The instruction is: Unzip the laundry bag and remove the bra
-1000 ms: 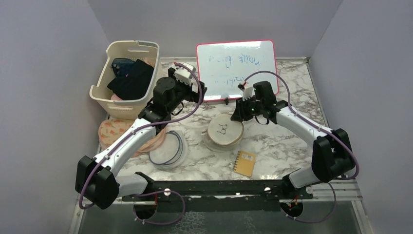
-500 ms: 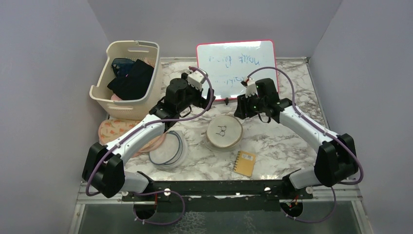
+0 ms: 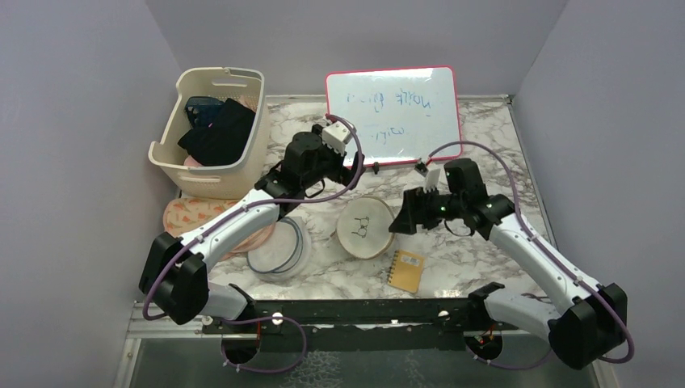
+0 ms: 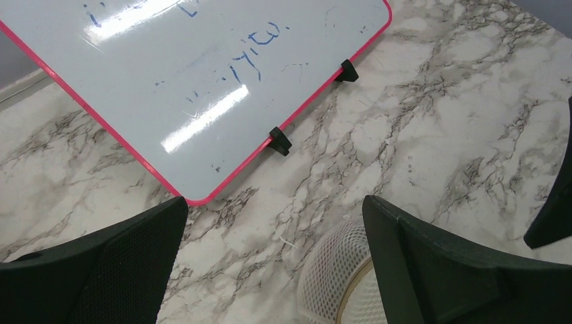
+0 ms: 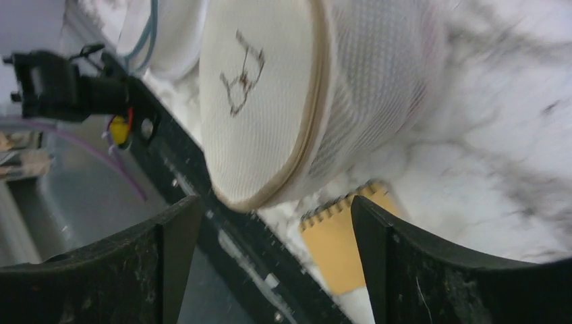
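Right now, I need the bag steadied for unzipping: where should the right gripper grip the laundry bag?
Probably the mesh side wall just behind the tan rim, coming from the right, where the open right gripper stands. The laundry bag looks tipped, mesh toward that gripper; its flat top offers no pinch.

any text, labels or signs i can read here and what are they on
whiteboard: blue handwriting, smudged, not readable.
laundry bag: no words, only a black bra icon on its tan top.
notebook: small cover label, too small to read.
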